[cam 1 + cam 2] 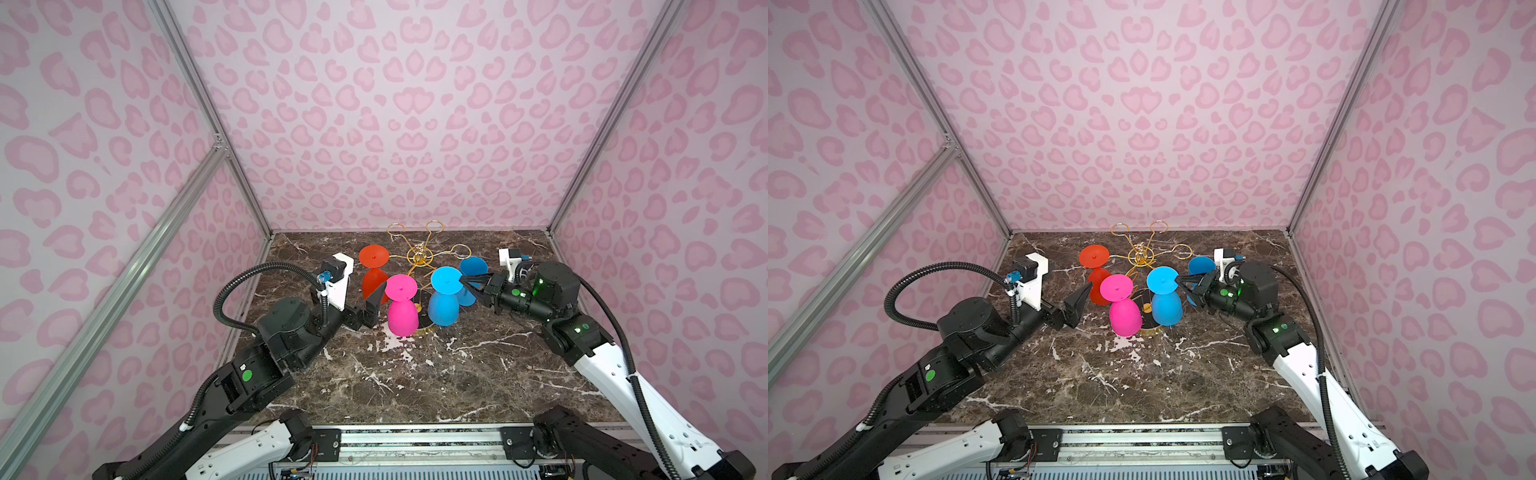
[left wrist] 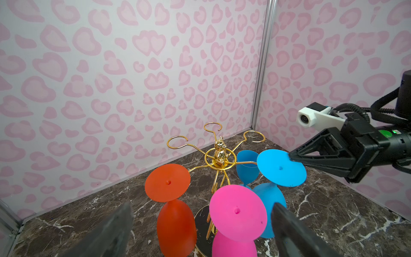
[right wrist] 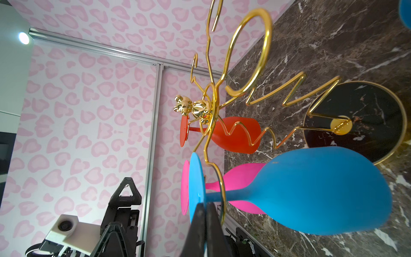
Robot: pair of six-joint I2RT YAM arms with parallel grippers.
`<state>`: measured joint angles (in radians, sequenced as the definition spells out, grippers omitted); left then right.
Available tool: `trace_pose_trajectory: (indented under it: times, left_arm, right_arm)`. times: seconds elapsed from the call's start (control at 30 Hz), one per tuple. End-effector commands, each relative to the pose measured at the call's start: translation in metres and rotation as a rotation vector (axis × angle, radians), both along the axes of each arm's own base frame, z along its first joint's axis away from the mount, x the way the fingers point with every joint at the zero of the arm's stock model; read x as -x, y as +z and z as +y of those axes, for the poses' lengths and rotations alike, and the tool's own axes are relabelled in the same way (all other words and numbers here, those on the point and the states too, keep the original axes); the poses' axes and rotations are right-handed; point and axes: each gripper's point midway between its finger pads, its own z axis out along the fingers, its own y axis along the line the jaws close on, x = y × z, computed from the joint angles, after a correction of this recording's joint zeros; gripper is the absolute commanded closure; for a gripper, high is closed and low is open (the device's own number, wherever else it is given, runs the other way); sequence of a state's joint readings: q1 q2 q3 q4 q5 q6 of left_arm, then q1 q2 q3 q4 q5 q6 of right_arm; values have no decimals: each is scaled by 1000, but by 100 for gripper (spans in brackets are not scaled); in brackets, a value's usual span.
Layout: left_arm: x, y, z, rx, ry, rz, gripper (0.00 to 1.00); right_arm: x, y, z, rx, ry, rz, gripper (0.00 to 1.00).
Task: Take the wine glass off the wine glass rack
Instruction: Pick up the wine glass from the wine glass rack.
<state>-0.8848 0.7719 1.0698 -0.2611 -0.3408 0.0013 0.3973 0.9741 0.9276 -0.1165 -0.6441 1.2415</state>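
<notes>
Right tool (image 1: pixel 462 280), jaws closed, pinches the foot rim of the sky-blue plastic wine glass (image 1: pixel 444 305). The glass hangs bowl-down just ahead in a gold wire wine glass rack (image 1: pixel 419 254) loop, apparently ready to slide outward. Left tool (image 1: pixel 376 301) gapes empty.

I log the wine glass rack (image 1: pixel 419 253) as gold wire on a black, gold-rimmed base. Around it I see a light blue wine glass (image 1: pixel 444 306), a darker blue wine glass (image 1: pixel 473 266), a hot pink wine glass (image 1: pixel 402 316) and an orange-red wine glass (image 1: pixel 374 256). Table (image 1: pixel 415 374): dark brown marble, white veins. Walls (image 1: pixel 415 104): pale pink, darker pink heart blotches.
</notes>
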Motion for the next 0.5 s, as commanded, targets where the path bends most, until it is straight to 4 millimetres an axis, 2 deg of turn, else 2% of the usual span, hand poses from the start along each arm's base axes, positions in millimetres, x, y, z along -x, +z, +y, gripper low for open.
trace_pose_trajectory:
  times: [0.0,0.47]
  left_arm:
    - [1,4,1,19,0,-7,2]
    - [1,1,0,17,-4,-2,2]
  right_arm:
    - [-4,15,1,-34,-8,-43,100]
    - [-9,14,5,-36,-13,-37,100]
